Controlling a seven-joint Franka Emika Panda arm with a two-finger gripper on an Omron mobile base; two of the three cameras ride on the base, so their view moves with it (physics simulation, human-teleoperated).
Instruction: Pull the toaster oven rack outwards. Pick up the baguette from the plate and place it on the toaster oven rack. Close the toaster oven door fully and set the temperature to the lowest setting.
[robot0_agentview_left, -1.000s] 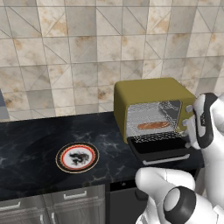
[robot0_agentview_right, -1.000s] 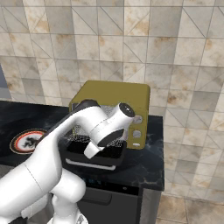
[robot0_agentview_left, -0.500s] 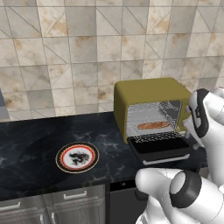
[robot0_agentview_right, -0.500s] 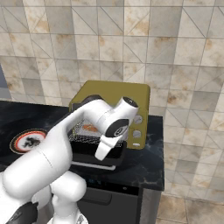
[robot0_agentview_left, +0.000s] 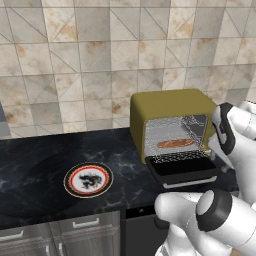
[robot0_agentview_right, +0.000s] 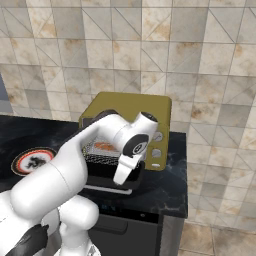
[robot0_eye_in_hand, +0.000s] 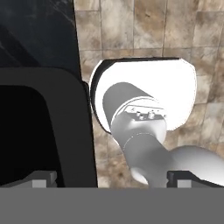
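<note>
Oven (robot0_agentview_left: 170, 107): olive-yellow box at the right of the black marble tabletop (robot0_agentview_left: 35, 170), against the tiled wall; grey knobs (robot0_agentview_right: 158, 136) on its right front panel.
Door (robot0_agentview_left: 184, 170): dark glass panel folded down flat, open, reaching toward the tabletop's front edge.
Rack (robot0_agentview_left: 179, 156): wire grid inside the cavity, its front edge at the opening above the door.
Baguette (robot0_agentview_left: 175, 143): reddish-brown loaf lying lengthwise on the rack, inside the oven.
Plate (robot0_agentview_left: 88, 180): black rim, orange ring, dark drawing at the white centre; bare, on the tabletop well left of the oven.
Gripper (robot0_eye_in_hand: 111, 180): at the oven's right front, by the open door.
Fingers (robot0_eye_in_hand: 40, 179): spread wide at the bottom corners of the hand view, pinching nothing; the door's dark edge lies beside the left one.
</note>
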